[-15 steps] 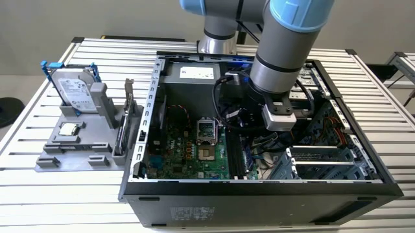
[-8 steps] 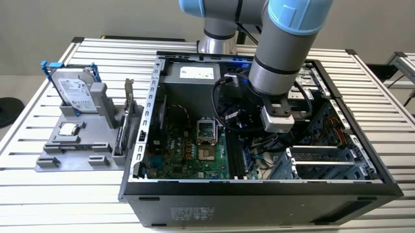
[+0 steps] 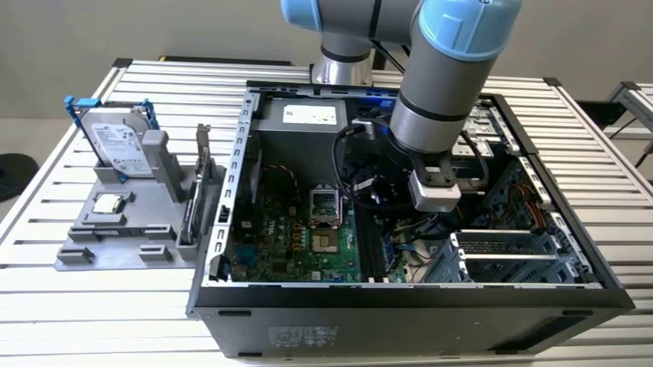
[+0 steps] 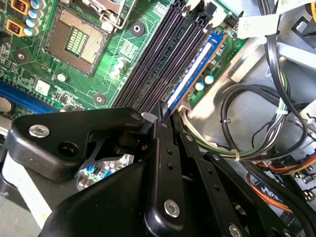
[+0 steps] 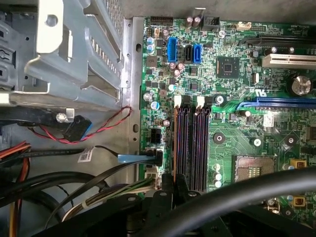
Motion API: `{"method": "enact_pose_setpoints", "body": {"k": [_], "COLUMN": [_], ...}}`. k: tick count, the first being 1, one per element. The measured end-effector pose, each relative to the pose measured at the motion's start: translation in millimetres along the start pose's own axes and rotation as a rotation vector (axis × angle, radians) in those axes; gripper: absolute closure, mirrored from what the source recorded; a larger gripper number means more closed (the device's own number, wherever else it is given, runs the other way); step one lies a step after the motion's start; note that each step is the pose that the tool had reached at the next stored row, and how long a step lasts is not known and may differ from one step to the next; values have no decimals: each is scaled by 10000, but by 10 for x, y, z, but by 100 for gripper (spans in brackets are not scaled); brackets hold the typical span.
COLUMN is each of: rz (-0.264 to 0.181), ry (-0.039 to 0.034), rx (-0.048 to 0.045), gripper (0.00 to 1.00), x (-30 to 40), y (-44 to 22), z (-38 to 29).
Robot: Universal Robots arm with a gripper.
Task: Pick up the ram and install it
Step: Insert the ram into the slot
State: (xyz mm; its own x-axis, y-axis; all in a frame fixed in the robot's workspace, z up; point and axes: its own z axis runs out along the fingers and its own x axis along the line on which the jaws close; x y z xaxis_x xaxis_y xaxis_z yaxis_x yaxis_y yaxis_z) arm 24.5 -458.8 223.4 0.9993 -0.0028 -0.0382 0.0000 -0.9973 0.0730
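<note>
Tool [image 4: 165, 121]: black fingers clamped on the ram [image 4: 191, 74], edge-on in the outermost black memory slot [image 4: 148, 64] beside the cable bundle [image 4: 247, 123]; judged seating step; press straight down, stick kept square to slot, until end latches [image 4: 210, 10] close.

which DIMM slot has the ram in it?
The outermost slot, at the motherboard's edge beside the cables: the blue ram stands in it, while the other black slots look empty.

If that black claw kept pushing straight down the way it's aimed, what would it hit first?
Probably the black memory slots on the green motherboard. The gripper pinches the blue ram, which lies along the outermost slot, so the stick would press in first; whether it is seated is unclear.
</note>
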Motion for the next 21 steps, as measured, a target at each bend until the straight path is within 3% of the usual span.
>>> {"method": "enact_pose_setpoints", "body": {"k": [21], "rz": [0], "ry": [-1], "rx": [-1], "gripper": [100], "x": [-2], "y": [-7], "z": [103]}}
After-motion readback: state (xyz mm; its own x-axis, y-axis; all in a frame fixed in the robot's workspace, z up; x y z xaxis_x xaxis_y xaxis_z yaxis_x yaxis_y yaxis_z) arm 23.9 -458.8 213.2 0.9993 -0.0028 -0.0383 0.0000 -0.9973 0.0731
